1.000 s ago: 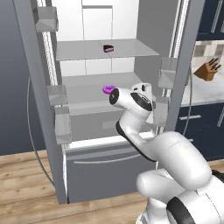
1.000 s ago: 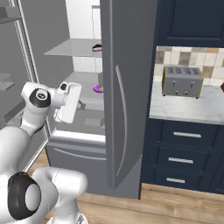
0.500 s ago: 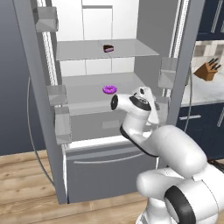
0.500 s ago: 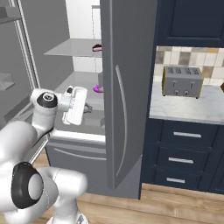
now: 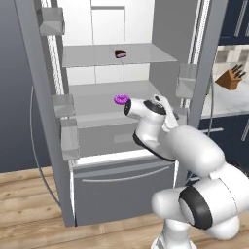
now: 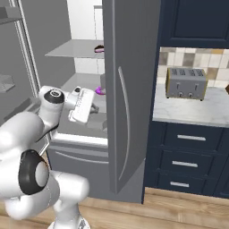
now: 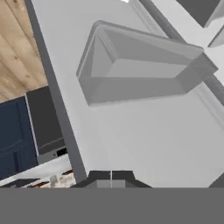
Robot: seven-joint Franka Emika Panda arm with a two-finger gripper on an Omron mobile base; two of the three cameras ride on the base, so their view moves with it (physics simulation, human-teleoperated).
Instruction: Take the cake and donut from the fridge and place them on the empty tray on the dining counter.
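While my gripper sits closed and empty, donut and cake remain shelved upper-centre — nothing's delivered.

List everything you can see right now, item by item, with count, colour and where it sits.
fridge: one, grey, white inside, doors open.
cake: one, dark brown, upper fridge shelf.
donut: one, purple icing, fridge shelf below the cake, just beyond the arm.
door bins: several, translucent grey, on the fridge doors.
toaster: one, grey, pale counter right of fridge.
knife block: one, tan wood, same counter.
drawers: three, navy, under that counter.
floor: wood planks.
arm: one, white, raised before the fridge.
gripper: one, dark tips, shut, empty.
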